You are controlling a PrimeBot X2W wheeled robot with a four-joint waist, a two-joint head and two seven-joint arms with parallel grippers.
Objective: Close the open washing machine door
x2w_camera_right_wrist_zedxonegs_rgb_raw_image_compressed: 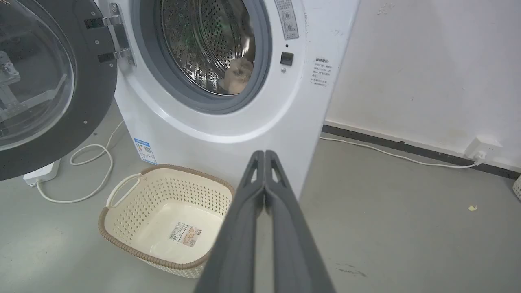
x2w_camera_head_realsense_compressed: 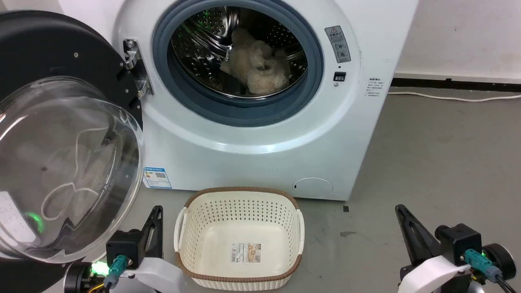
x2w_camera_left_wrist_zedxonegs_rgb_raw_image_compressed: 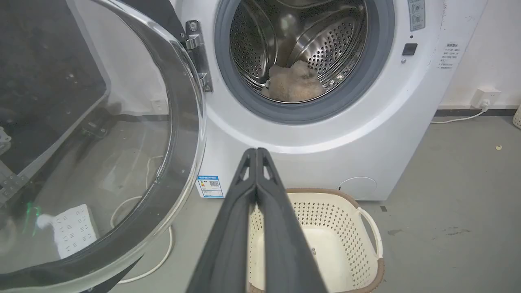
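Door [x2w_camera_head_realsense_compressed: 61, 162] wide open — beside left tool [x2w_camera_left_wrist_zedxonegs_rgb_raw_image_compressed: 257, 150], pressed together | right tool [x2w_camera_right_wrist_zedxonegs_rgb_raw_image_compressed: 263, 152] pressed together, farther off

The washing machine door [x2w_camera_head_realsense_compressed: 61, 154] juts wide from the hinge side of the washing machine [x2w_camera_head_realsense_compressed: 252, 154]; a cream basket [x2w_camera_head_realsense_compressed: 240, 211] blocks the ground just before the machine, while grey floor [x2w_camera_head_realsense_compressed: 439, 162] off its latch side lies open.

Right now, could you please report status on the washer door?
Left tool, right tool shut, empty. Washing machine door wide open, untouched. Basket on floor before machine, possibly under door's swing.
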